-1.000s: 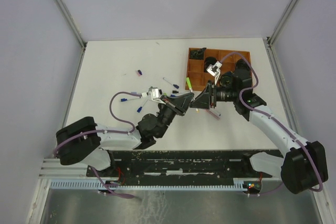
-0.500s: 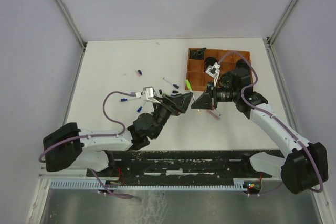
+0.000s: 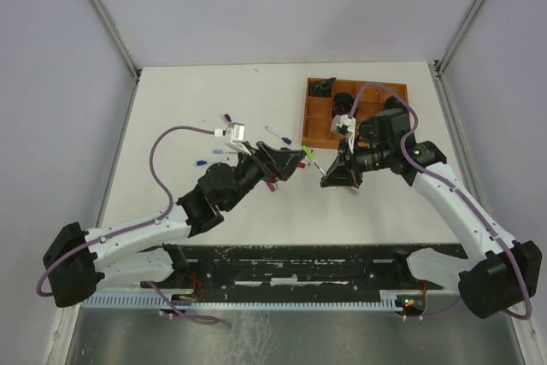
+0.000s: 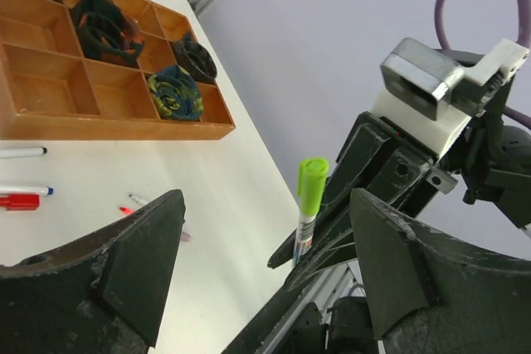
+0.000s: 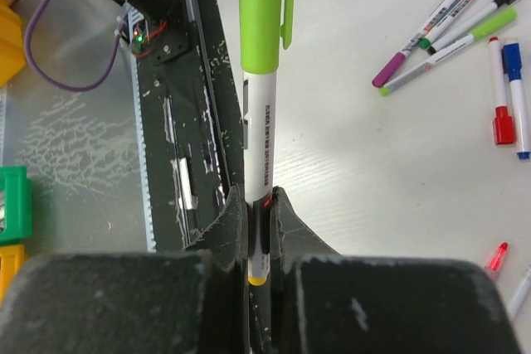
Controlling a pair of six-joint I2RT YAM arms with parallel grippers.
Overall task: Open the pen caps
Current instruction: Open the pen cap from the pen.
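Note:
My right gripper (image 5: 260, 230) (image 3: 327, 179) is shut on the lower barrel of a white pen (image 5: 259, 138), held off the table. The pen's lime-green cap (image 5: 260, 6) (image 3: 308, 155) (image 4: 311, 184) is on it and points toward the left arm. My left gripper (image 4: 267, 205) (image 3: 289, 168) is open, its two fingers (image 4: 124, 263) wide apart, facing the cap without touching it. Several capped pens (image 5: 448, 22) lie loose on the white table (image 3: 188, 100), with more (image 3: 224, 153) behind the left wrist.
A brown compartment tray (image 3: 318, 130) (image 4: 108, 126) stands at the back right and holds dark coiled items. A red-capped pen (image 5: 500, 113) and a pink one (image 3: 350, 187) lie on the table near the right gripper. The black base rail (image 3: 299, 262) runs along the near edge.
My left gripper has gone from shut to open. My right gripper has closed on the pen. The left arm has drawn back, its wrist shifting up and left.

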